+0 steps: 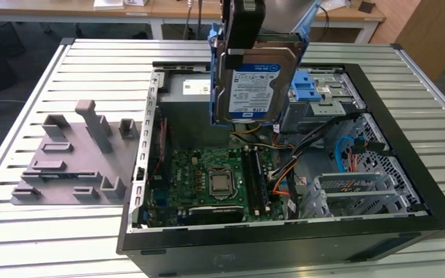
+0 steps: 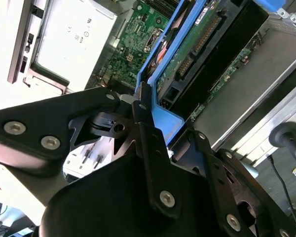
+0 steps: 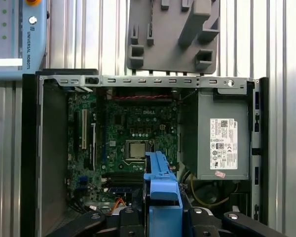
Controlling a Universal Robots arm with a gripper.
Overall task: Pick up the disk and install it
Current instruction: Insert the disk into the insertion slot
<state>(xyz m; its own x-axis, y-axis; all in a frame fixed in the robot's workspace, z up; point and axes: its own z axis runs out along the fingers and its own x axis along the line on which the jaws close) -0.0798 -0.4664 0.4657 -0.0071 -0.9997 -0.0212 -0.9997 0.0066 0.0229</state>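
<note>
In the exterior view the disk (image 1: 252, 87), a silver hard drive with a blue-and-white label and blue rails, hangs upright on edge above the open computer case (image 1: 408, 145). My gripper (image 1: 244, 49) is shut on its upper end. It hovers over the case's rear half, just beside the grey drive cage with a blue latch (image 1: 321, 91). In the second wrist view the black fingers (image 2: 91, 116) clamp the disk's blue rail (image 2: 163, 121), and its green circuit board (image 2: 195, 47) faces the camera. The first wrist view looks down past that blue rail (image 3: 160, 182) onto the case interior.
Inside the case lie the motherboard (image 1: 211, 176) with its processor (image 3: 136, 148), loose cables (image 1: 284, 174) and a grey power supply with a white sticker (image 3: 222, 143). A grey plastic fixture (image 1: 72, 156) sits on the slatted table (image 1: 44, 231) at the exterior view's left.
</note>
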